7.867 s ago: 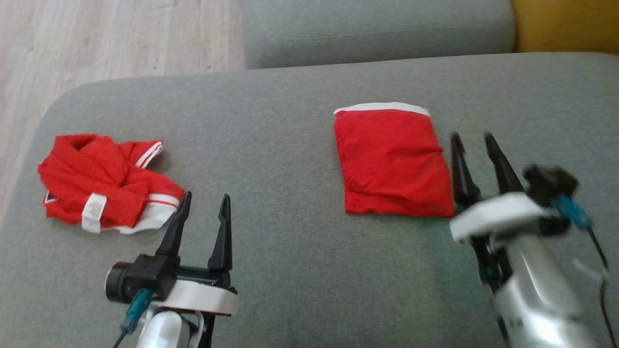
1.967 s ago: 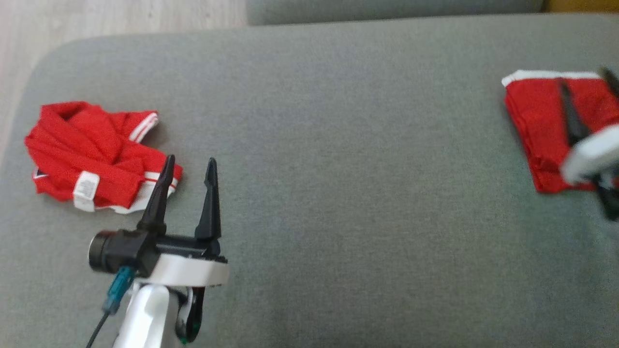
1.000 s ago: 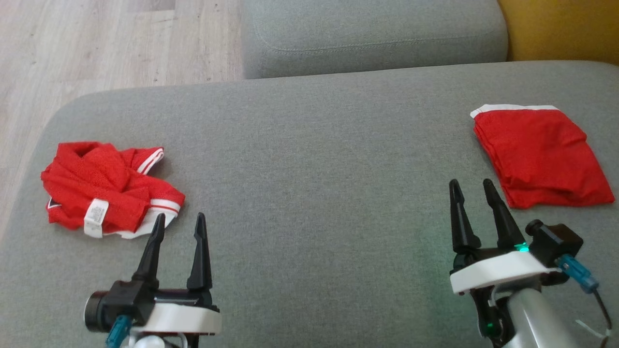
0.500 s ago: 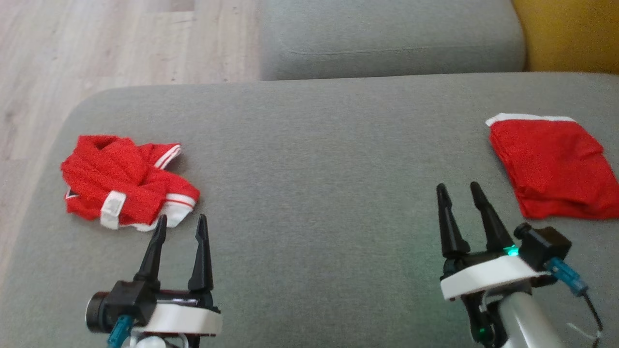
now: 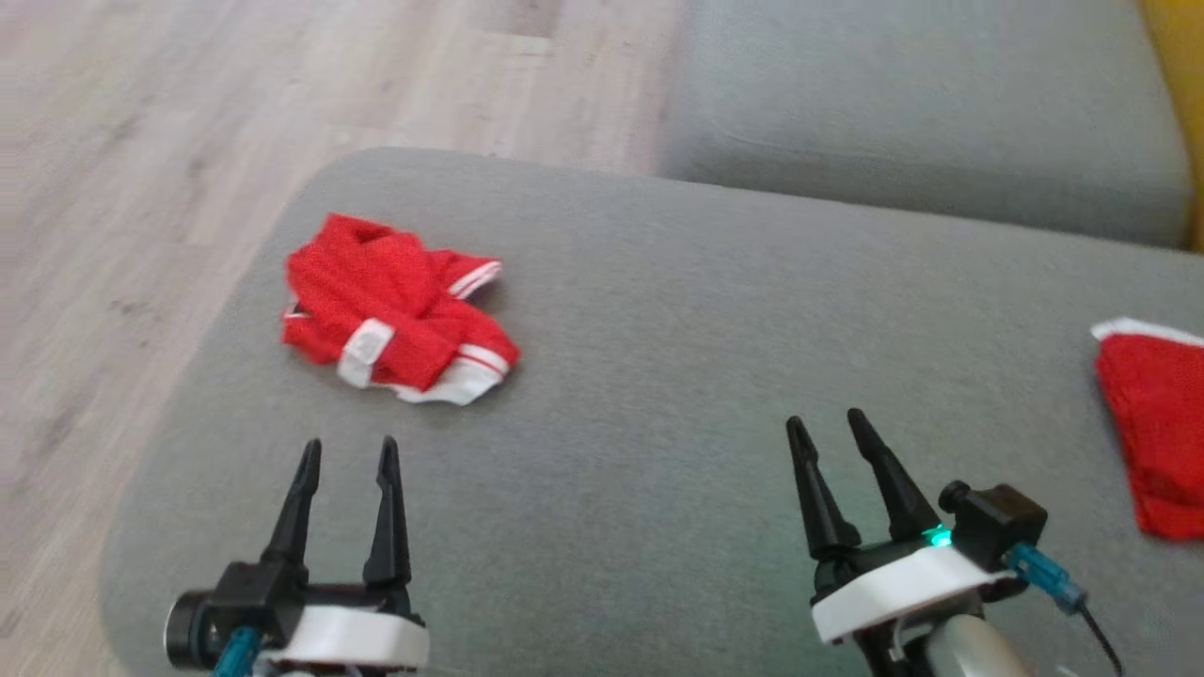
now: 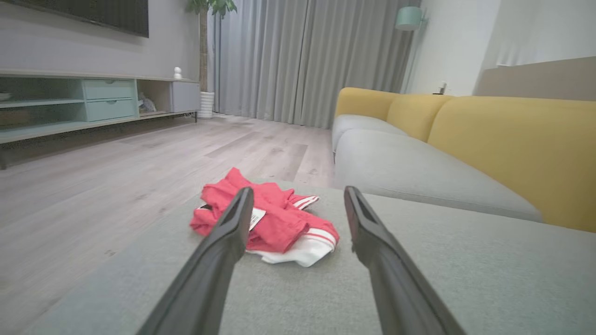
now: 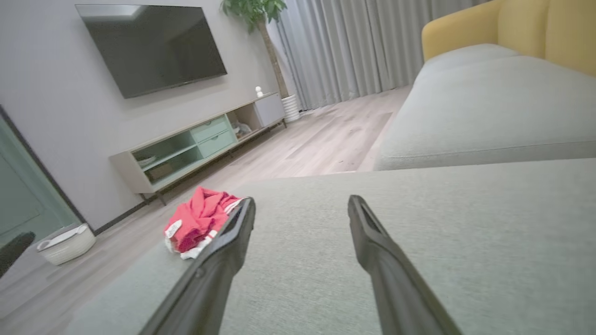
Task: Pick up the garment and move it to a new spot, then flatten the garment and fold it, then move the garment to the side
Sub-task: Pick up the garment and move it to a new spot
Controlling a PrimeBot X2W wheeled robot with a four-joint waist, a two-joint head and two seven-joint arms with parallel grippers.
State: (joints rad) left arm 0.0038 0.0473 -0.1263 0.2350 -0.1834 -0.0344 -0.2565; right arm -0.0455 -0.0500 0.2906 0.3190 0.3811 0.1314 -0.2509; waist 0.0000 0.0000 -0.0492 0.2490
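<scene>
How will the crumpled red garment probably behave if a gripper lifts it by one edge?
Probably floppy: the crumpled red garment lies in soft bunched folds, so it should hang and unfurl. Likely light, since the cloth looks thin.

No text, brand, number or sign can be read anywhere. The crumpled red garment (image 5: 409, 306) carries a white sewn-in tag (image 5: 365, 340); in the left wrist view it shows faint dark marks, but they are too small and blurred to make out
</scene>
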